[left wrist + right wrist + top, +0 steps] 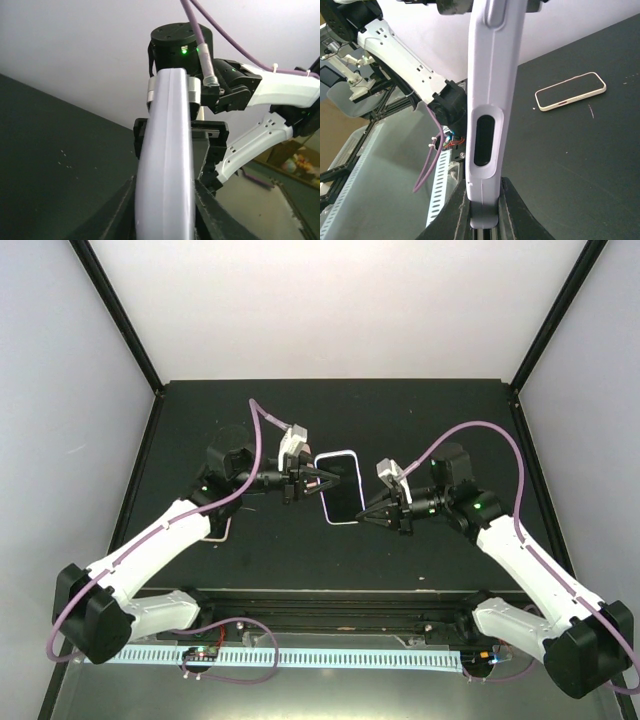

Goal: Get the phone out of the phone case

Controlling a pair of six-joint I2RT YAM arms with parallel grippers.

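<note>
- a cream-rimmed phone [570,91] lies flat, dark screen up, on the black counter [430,420] towards its left edge. in the top view the left arm partly covers it.
- the left end effector [316,480] is pinching the left side of the phone case [487,75], one finger on each face.
- the phone case is pale lavender, smooth, with rounded corners and a long oval cutout in its side edge. it is held off the counter above the middle, between the two end effectors.
- inside its rim sits a glossy black face [340,488], and the cutout shows dark, so the phone appears to be seated in the case.
- the right end effector [365,510] is clamped on the near right end of the case.
</note>
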